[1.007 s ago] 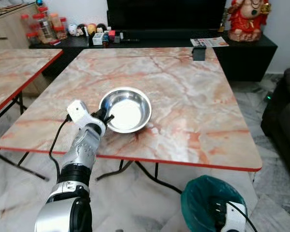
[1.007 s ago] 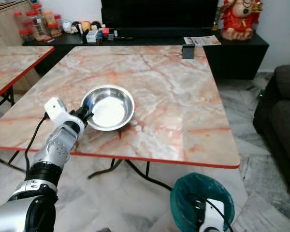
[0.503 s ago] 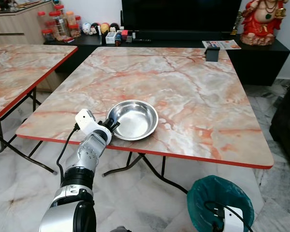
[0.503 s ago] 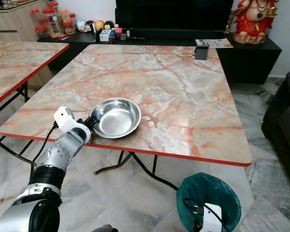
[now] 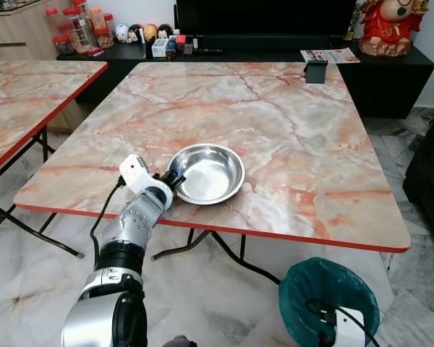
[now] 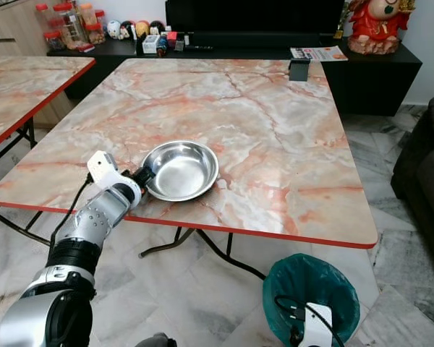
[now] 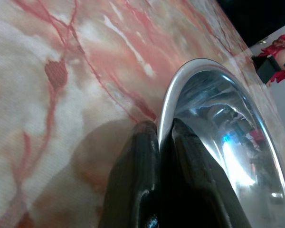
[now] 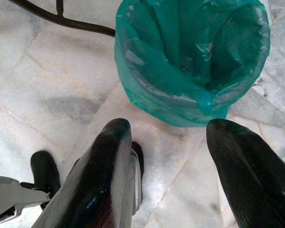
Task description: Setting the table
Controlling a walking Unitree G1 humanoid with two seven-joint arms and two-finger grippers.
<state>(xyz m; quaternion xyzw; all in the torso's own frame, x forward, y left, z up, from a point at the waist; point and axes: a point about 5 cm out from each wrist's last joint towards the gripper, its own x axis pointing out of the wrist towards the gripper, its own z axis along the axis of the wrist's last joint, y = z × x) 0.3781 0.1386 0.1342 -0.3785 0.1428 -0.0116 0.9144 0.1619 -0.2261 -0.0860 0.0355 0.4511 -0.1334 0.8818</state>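
- Looking down from the head views, the steel bowl (image 5: 206, 173) sits near the front edge of the marble table (image 5: 311, 166), about midway between its left and right sides; the left gripper (image 5: 172, 178) pinches its rim.
- Judging by this, only one dish is placed, so most of the setting remains (a second table (image 5: 22, 101) stands to the left).
- Left wrist view: both fingers (image 7: 137, 161) clamp the rim.
- Right wrist view: the right gripper (image 8: 168, 142) hangs spread above a green bin (image 8: 194, 57) on marble floor.

A pink-veined marble table with a red edge (image 5: 289, 137) carries a round steel bowl (image 5: 207, 173) near its front edge. A small black holder (image 5: 316, 71) stands at its far edge.
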